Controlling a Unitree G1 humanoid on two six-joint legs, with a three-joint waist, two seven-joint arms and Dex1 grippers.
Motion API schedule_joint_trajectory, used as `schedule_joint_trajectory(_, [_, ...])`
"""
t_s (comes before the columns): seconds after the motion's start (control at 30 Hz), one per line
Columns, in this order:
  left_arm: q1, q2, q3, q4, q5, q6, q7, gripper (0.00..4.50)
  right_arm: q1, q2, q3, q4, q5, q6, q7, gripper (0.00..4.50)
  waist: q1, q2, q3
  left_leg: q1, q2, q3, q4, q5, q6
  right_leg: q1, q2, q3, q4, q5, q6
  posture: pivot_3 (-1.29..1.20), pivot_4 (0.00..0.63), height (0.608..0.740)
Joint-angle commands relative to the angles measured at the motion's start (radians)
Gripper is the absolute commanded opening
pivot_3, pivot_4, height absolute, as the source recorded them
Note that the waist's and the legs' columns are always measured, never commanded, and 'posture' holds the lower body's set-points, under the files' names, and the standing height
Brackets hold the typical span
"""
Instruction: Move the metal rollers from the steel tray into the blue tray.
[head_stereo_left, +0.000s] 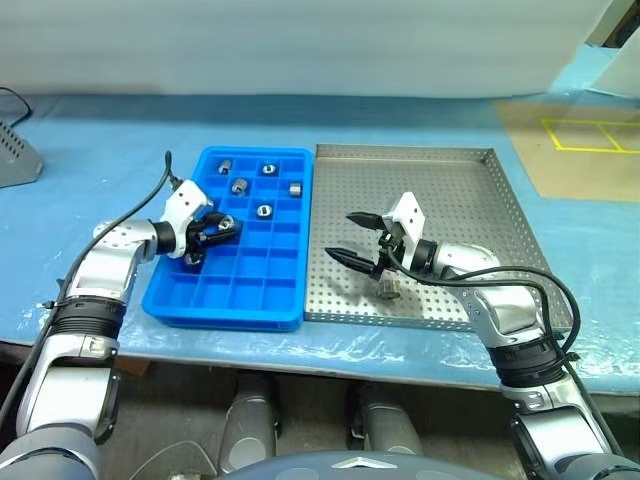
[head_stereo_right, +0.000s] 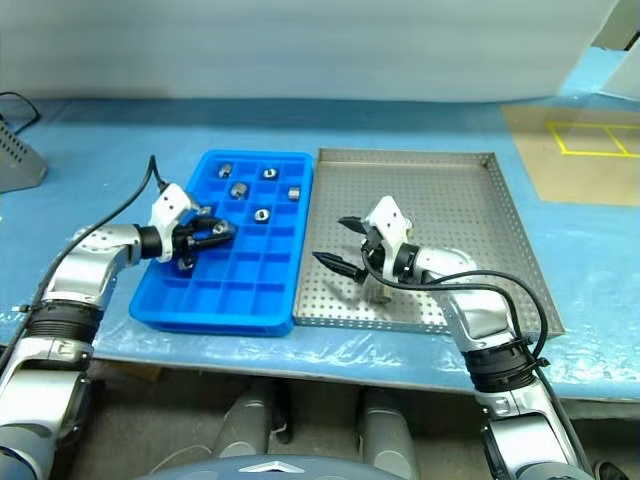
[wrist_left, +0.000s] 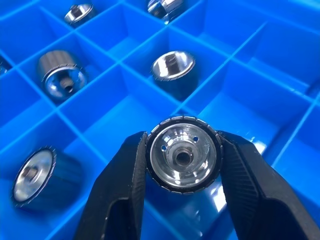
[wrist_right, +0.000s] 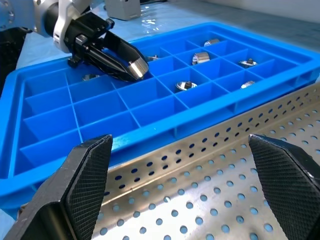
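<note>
The right pincer (head_stereo_left: 352, 238) partly hides 1 roller (head_stereo_left: 388, 288) beneath it.

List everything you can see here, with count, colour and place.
blue tray: one, bright blue, left of the steel tray
steel tray: one, silver, perforated, beside it on the right
metal rollers: nine, silver; seven in blue tray compartments, one held, one on the steel tray
table cover: one, light blue, under both trays
board: one, brown with yellow lines, far right
left gripper: one, black jaws shut on a roller above the blue tray
right gripper: one, black jaws open above the steel tray
</note>
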Motion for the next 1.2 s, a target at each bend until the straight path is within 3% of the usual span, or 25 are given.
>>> schedule_joint_trajectory(0.03, [-0.025,-0.002,-0.008,0.004,0.001,-0.006,0.003,2.12,0.000,-0.001,-0.011,-0.043,-0.003,-0.013,-0.004,4.50,0.000,0.000,0.000,0.000,0.000,0.000,0.000,0.000,0.000,0.000,0.000,0.000,0.000,0.000,0.000,-0.17,0.150,0.740])
schedule_joint_trajectory(0.13, [-0.047,-0.015,-0.035,-0.010,0.006,-0.010,-0.014,3.02,0.000,0.001,-0.010,-0.054,0.001,-0.008,-0.006,4.50,0.002,0.000,0.000,0.000,0.000,0.000,0.000,0.000,0.000,0.000,0.000,0.000,0.000,0.000,0.000,-0.18,0.150,0.740])
schedule_joint_trajectory(0.37, [-0.109,-0.047,-0.060,-0.121,-0.026,0.005,-0.059,3.02,0.022,-0.038,-0.097,-0.143,0.093,0.076,-0.003,4.50,0.003,-0.001,0.001,-0.002,-0.001,0.000,0.000,0.000,0.000,0.000,0.000,0.000,-0.001,0.000,0.000,-0.21,0.150,0.740])
schedule_joint_trajectory(0.53, [-0.197,-0.101,-0.085,-0.221,-0.131,0.103,-0.158,3.02,0.111,-0.108,-0.195,-0.235,0.171,0.144,0.006,4.50,0.001,-0.002,0.001,-0.001,-0.001,0.000,0.000,0.000,0.000,0.000,0.000,0.000,-0.001,-0.001,0.000,-0.27,0.150,0.740])
schedule_joint_trajectory(0.73, [-0.300,-0.190,-0.193,-0.099,-0.094,0.032,-0.255,3.02,0.240,-0.186,-0.273,-0.358,0.201,0.188,-0.024,4.50,-0.019,-0.001,0.001,0.000,-0.001,0.001,0.000,0.000,0.000,0.001,0.000,0.001,-0.002,-0.004,0.005,-0.37,0.150,0.740])
schedule_joint_trajectory(0.93, [-0.318,-0.321,-0.367,0.032,0.014,-0.126,-0.335,3.02,0.393,-0.181,-0.310,-0.539,0.245,0.236,-0.103,4.50,-0.047,-0.001,0.001,-0.002,-0.001,0.001,0.000,-0.001,0.002,0.001,0.000,0.001,-0.005,-0.005,0.007,-0.49,0.150,0.740])
schedule_joint_trajectory(1.2, [-0.401,-0.467,-0.405,0.305,0.090,-0.239,-0.335,3.02,0.518,-0.155,-0.337,-0.594,0.209,0.211,-0.208,4.50,-0.093,-0.001,0.000,-0.005,-0.002,0.001,0.001,-0.004,0.006,0.003,0.000,0.000,-0.016,-0.005,0.010,-0.60,0.150,0.740])
